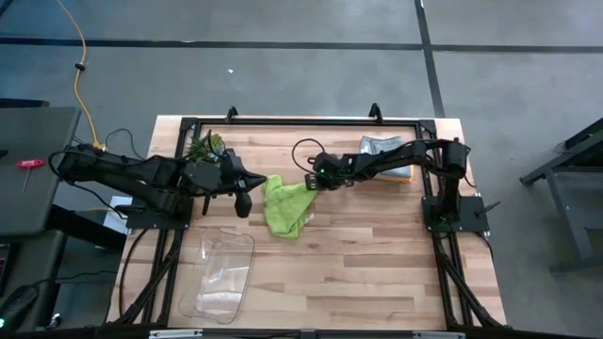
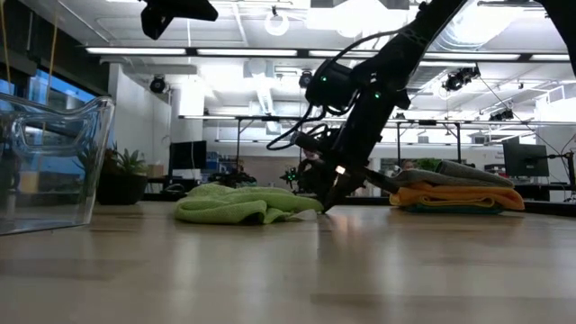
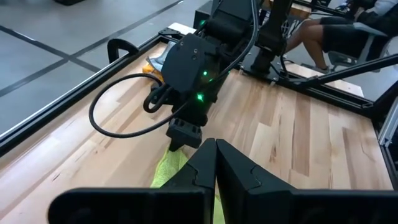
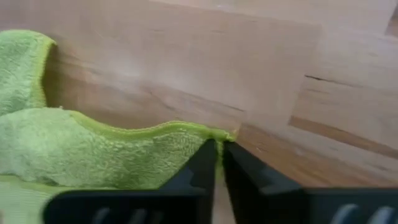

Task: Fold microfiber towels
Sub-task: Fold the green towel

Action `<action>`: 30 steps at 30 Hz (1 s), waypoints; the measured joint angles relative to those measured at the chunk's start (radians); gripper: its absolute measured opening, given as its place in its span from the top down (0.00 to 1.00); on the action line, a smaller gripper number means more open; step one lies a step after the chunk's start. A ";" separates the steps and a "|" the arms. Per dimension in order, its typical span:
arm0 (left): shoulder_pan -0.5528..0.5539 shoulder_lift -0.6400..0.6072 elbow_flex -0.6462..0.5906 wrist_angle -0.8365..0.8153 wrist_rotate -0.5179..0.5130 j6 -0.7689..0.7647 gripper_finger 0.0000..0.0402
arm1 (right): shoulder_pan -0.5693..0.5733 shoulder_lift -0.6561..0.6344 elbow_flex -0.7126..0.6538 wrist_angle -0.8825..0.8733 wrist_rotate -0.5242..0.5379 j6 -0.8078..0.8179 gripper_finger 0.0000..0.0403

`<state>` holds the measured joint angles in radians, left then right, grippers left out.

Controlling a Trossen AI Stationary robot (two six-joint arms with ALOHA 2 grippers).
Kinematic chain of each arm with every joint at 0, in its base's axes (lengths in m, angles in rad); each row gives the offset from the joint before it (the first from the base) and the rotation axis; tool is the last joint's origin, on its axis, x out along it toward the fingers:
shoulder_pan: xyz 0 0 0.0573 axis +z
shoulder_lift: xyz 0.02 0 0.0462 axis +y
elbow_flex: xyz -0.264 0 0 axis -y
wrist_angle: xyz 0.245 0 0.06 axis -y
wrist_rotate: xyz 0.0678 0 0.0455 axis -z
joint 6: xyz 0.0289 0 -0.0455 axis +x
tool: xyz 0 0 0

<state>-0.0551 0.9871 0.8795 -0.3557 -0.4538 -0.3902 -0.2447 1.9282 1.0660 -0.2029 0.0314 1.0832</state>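
The lime green towel (image 1: 285, 207) lies crumpled on the table's middle; it also shows in the low view (image 2: 238, 205). My right gripper (image 1: 312, 184) is down at the towel's right corner, shut on it, fingertips at the tabletop (image 2: 328, 205). My left gripper (image 1: 243, 201) is shut and empty, raised above the table left of the towel; it shows high in the low view (image 2: 180, 11). A stack of other towels (image 2: 459, 193), grey over orange and yellow, lies at the far right (image 1: 386, 151). My right gripper pinches the lime green towel's corner (image 4: 219, 134) at its hemmed edge between its two fingers. The fingers come slanting down from the table's right. The corner is at the tabletop and the rest of the towel lies bunched on the table (image 4: 93, 149).
A clear plastic bin (image 1: 221, 273) lies near the front left, and looms at the left of the low view (image 2: 45, 162). A small spiky green plant (image 1: 205, 146) stands at the far left. Bare wood shows at the front right (image 1: 377, 264).
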 joint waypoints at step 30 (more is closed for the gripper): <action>0.194 0.041 0.103 0.048 -0.067 0.244 0.75 | -0.017 -0.546 0.099 -0.045 -0.159 -0.509 1.00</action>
<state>0.1392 1.0284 0.9825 -0.3073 -0.5211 -0.1459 -0.2619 1.3823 1.1654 -0.2484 -0.1275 0.5745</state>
